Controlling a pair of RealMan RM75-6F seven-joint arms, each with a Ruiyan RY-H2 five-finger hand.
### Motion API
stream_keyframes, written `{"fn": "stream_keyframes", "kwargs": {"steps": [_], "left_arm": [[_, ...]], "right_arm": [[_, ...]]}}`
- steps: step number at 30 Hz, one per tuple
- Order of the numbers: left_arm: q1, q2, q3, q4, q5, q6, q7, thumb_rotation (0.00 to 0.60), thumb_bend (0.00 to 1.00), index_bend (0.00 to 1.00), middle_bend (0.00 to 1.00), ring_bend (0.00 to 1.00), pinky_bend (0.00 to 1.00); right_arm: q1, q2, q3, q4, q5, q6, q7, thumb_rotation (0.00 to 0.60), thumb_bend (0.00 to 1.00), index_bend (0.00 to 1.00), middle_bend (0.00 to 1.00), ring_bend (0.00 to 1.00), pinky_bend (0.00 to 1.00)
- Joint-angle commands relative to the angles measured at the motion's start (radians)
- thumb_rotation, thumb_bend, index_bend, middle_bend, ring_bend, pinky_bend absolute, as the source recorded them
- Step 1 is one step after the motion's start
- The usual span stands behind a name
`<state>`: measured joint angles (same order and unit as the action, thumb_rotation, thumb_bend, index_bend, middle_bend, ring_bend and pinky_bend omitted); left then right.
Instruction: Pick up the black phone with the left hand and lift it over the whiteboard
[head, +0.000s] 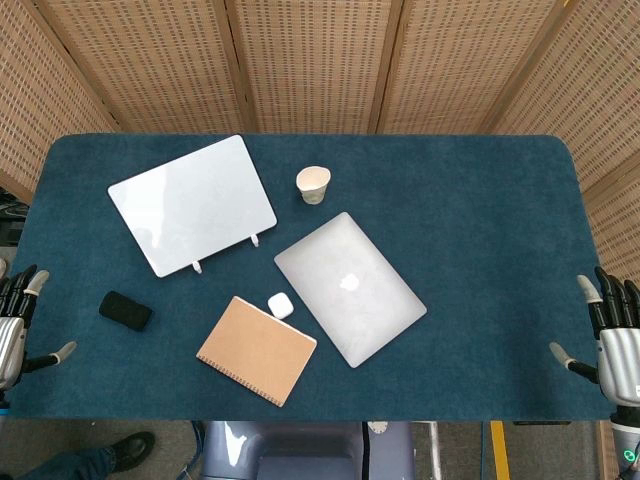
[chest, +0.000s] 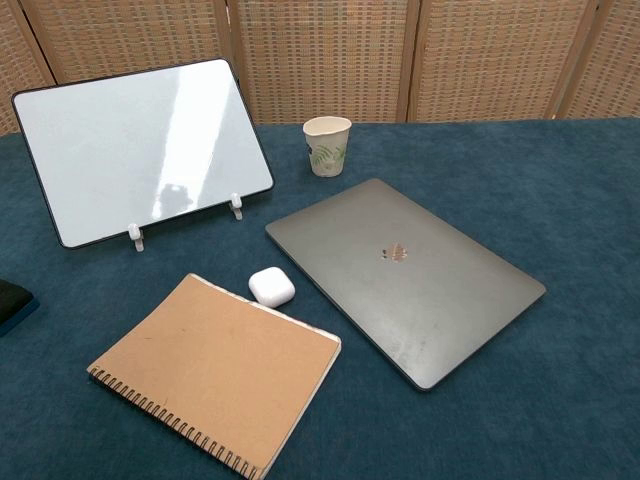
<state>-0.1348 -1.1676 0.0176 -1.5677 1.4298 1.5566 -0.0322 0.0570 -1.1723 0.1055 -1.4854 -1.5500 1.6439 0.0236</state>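
A: Right, near edge first. Left hand (head: 14, 320) sits at the table's (head: 480, 180) left border, fingers apart, holding nothing. Right hand (head: 612, 335) mirrors it at the right border, also spread and empty. Neither shows in the chest view.

B: And the black phone (head: 125, 311)?

A: Flat on the blue cloth, near the left hand but apart from it, tilted at a slant to the table edge. Chest view catches only a dark corner of it at the left frame edge (chest: 12, 303).

B: Anything crowding it?

A: Tan spiral notebook (head: 257, 350) lies to its right, well clear. White earbud case (head: 280, 305) sits just at the notebook's upper corner, beside the closed silver laptop (head: 349, 287). None of these touch the phone.

B: Further back?

A: Whiteboard (head: 192, 203) propped on two small white clips, leaning back, directly beyond the phone. Paper cup (head: 313, 184) stands upright past the laptop, to the whiteboard's right. Woven screen panels (head: 320, 60) behind everything.

B: Step in hand, then?

A: My read: nothing begun; the reach is still to come. Next move calls for the left hand to travel inward over the phone, fingers straddling its narrow sides given the slant, and close firmly on a thin, low object. After that, lift high enough to pass the board's raised top edge without knocking it off its clips.
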Motion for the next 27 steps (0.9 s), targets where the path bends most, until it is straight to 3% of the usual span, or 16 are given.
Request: {"fn": "stream_keyframes", "kwargs": {"steps": [1,7,11,15,22,27], "left_arm": [[0.002,-0.005,-0.006,0.008,0.009,0.001,0.000,0.600,0.00,0.00,0.00,0.00,0.00],[-0.017,-0.028,-0.006,0.081,0.087,-0.006,-0.023,0.600,0.00,0.00,0.00,0.00,0.00],[-0.084,-0.074,0.028,0.268,0.224,-0.054,-0.143,0.600,0.00,0.00,0.00,0.00,0.05],[-0.157,-0.122,0.076,0.441,0.304,-0.154,-0.261,0.600,0.00,0.09,0.00,0.00,0.07],[-0.204,-0.222,0.087,0.661,0.303,-0.233,-0.394,0.600,0.00,0.20,0.03,0.02,0.12],[-0.228,-0.254,0.101,0.734,0.312,-0.272,-0.406,0.600,0.00,0.22,0.06,0.06,0.15]], "right_arm": [[0.002,0.005,-0.002,-0.001,0.007,-0.018,0.010,0.600,0.00,0.00,0.00,0.00,0.00],[0.007,0.011,-0.003,-0.001,0.017,-0.043,0.029,0.600,0.00,0.00,0.00,0.00,0.00],[0.012,0.010,-0.002,0.001,0.027,-0.062,0.030,0.600,0.00,0.00,0.00,0.00,0.00],[0.018,0.010,-0.004,-0.002,0.034,-0.083,0.032,0.600,0.00,0.00,0.00,0.00,0.00],[0.024,0.006,-0.002,-0.003,0.049,-0.104,0.019,0.600,0.00,0.00,0.00,0.00,0.00],[0.031,0.002,-0.004,-0.001,0.055,-0.124,0.009,0.600,0.00,0.00,0.00,0.00,0.00]]}}
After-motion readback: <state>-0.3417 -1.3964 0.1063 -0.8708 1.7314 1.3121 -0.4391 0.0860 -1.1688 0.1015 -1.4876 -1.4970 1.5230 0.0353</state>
